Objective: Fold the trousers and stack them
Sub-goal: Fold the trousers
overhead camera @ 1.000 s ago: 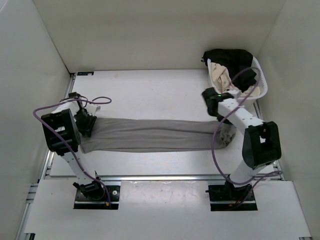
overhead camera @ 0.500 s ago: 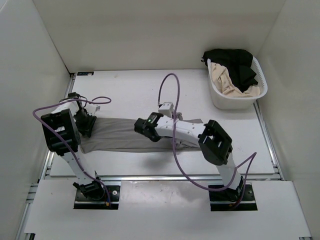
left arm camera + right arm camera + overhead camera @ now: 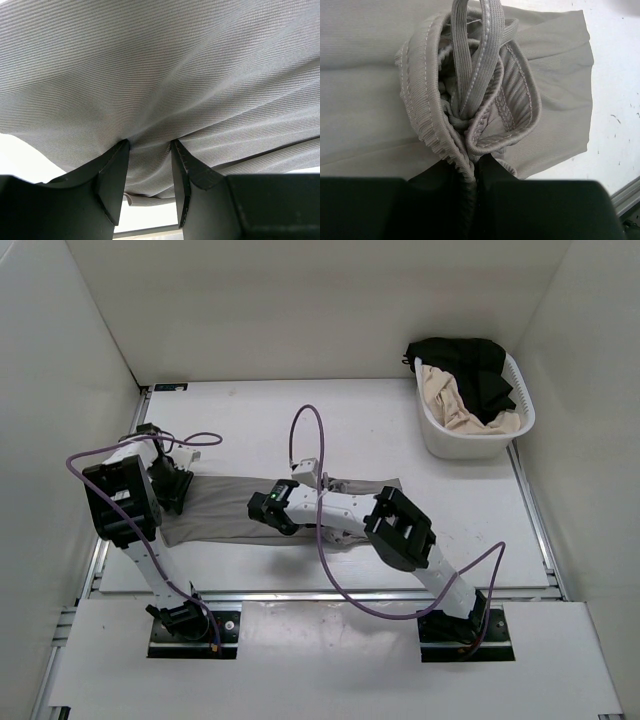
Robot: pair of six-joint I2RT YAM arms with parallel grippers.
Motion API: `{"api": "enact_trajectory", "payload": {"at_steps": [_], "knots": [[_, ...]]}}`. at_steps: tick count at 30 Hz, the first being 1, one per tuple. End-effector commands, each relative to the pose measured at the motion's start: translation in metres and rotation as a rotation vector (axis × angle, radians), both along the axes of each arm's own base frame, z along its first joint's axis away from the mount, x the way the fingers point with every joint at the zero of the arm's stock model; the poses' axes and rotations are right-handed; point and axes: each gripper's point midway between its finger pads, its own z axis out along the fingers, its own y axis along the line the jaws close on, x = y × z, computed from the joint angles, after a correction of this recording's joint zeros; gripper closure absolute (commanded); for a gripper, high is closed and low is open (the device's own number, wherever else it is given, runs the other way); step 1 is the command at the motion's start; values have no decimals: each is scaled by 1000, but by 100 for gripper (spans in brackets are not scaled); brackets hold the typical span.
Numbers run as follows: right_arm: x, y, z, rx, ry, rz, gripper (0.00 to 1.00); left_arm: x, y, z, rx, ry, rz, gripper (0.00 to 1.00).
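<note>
**Right arm holds one trouser end above the cloth, short of the left gripper**

The grey trousers [image 3: 220, 510] lie flat on the white table [image 3: 300, 420], their long axis running left to right across the front of the arms. The left gripper [image 3: 172, 488] sits at the garment's left end. In its wrist view the cloth is drawn into the gap between the two dark fingers [image 3: 112, 175], and creases fan out from that spot, but the left gripper [image 3: 148, 144] is part open, pressing on the fabric. The right arm is stretched low across the table, and the right gripper [image 3: 268, 512] hangs over the middle of the trousers. It is pressed together on a bunched, ribbed and stitched edge (waistband or cuffs, the pictures do not say which), as the right wrist view [image 3: 470, 167] shows plainly.

The relation that matters is that the pinned left end lies to the left of the right gripper, along the same long axis, with a stretch of flat cloth between the two. A doubled layer trails behind the right gripper towards the right. The fold appears about half made, and the held end is being laid down at the middle of the trousers. The basket [image 3: 526, 410], which holds a beige garment [image 3: 445, 400] and a black garment [image 3: 470, 360], stands well apart at the far right.
</note>
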Motion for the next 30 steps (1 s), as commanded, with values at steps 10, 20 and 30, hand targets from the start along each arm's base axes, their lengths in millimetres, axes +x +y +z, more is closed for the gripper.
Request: {"api": "enact_trajectory", "payload": {"at_steps": [10,20,30], "knots": [[37,16,4,-22,-35,65,69,15,-7,8,-40,-72,-13,49],[41,94,50,275,44,382,10,30,-3,28,-31,-106,-5,49],[9,100,151,466,24,590,14,75,-27,112,-70,-305,-116,47]]}}
